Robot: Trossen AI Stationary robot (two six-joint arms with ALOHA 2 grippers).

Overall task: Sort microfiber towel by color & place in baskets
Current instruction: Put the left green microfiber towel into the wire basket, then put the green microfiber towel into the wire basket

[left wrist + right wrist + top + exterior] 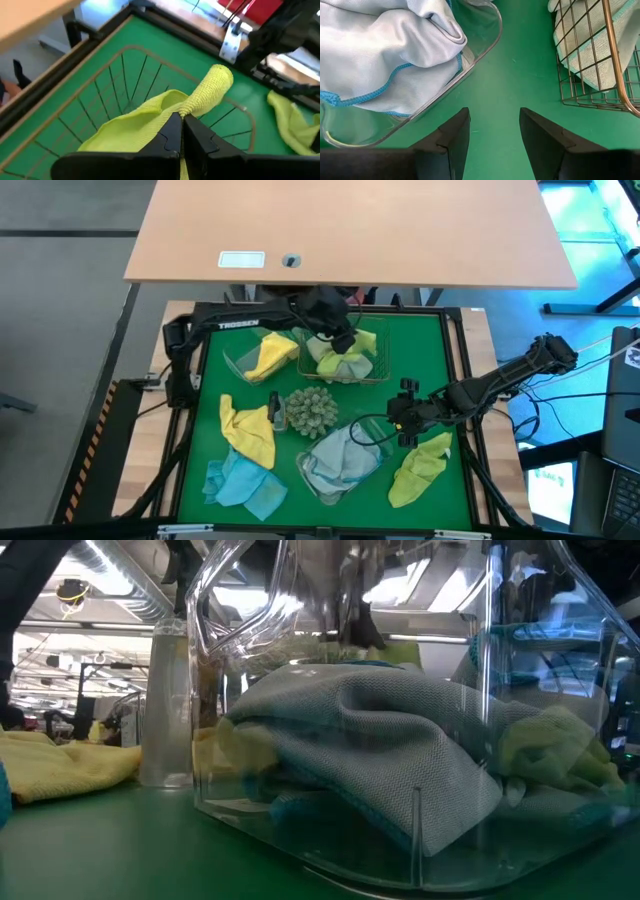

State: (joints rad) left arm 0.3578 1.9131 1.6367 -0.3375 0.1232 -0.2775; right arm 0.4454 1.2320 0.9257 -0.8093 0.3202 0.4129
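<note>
My left gripper (340, 340) (181, 119) is shut on a pale lime green towel (150, 117) above the wire-mesh basket (345, 372) (122, 65), which holds more lime cloth (345, 363). My right gripper (402, 420) (494, 130) is open, well above the bare mat between the basket (615, 60) and a clear tub (340, 465) (485, 45) holding a light blue towel (385, 45) (380, 740). A second clear tub (240, 365) holds a yellow towel (272, 352). Loose on the mat lie a yellow towel (250, 432) (60, 765), a light blue one (240, 485) and a lime one (420, 468). My left gripper pinches the lime towel between its two fingers (167, 135) at a bunched fold (187, 111), coming from above. A rolled end (215, 85) sticks out past the fingertips. The rest drapes down over the inside of the basket; whether it rests there I cannot tell.
A spiky grey-green ball (312, 410) sits mid-mat between the basket and the tubs. The black frame (465, 380) borders the green mat. A wooden desk (350, 230) stands beyond the far edge. Bare mat shows between the blue tub and the wire basket (520, 85).
</note>
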